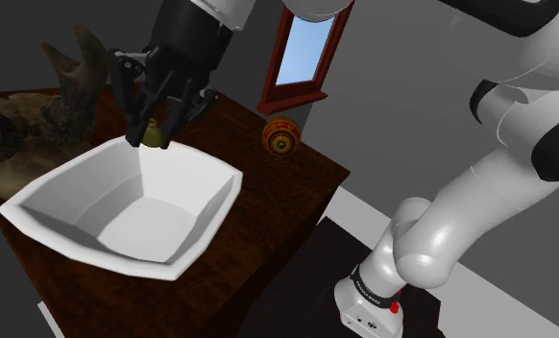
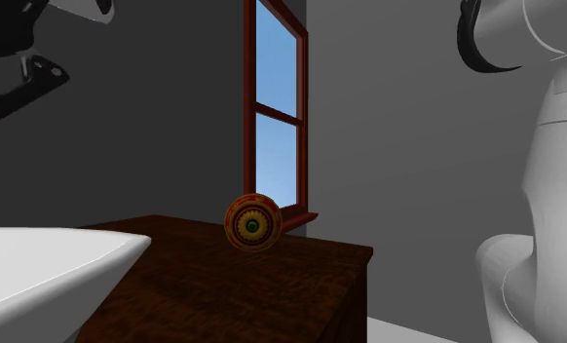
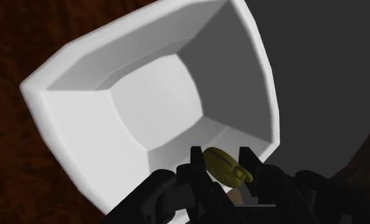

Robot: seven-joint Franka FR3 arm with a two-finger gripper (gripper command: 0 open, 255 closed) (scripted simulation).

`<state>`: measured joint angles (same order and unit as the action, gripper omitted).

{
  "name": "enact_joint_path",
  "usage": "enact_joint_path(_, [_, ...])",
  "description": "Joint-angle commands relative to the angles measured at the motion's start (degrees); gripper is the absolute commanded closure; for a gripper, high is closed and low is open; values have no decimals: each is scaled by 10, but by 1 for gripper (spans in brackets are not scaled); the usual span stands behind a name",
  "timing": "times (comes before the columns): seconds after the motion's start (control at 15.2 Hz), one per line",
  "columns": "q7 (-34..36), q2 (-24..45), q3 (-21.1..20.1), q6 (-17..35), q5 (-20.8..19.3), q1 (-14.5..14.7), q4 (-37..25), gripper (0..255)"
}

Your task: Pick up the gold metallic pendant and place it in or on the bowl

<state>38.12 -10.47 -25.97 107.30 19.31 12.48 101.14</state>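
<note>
Looks like the carry-over step: the gripper is clamped on the gold pendant, holding it just above the far rim of the white bowl. Next move, I'd guess, is nudging in over the hollow and letting go. The red-gold ball sits well apart at the table's far edge by the window, so nothing's really in the way.

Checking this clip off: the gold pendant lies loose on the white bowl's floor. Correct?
No. The gold pendant is clasped in the gripper, above the white bowl near its rim, as the wrist view shows.
</note>
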Motion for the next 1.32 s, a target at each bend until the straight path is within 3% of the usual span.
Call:
enact_joint_path(0.0, [-6,26,-7,4,4,5,31,255])
enact_joint_path(0.59, [-10,25,-7,16,6,6,45,255])
enact_joint_path(0.66, [-10,25,-7,16,6,6,45,0])
enact_joint_path(0.99, [-10,25,-7,17,6,6,45,0])
enact_joint_path(1.25, [-9,18,7,-55,5,-3,-16,0])
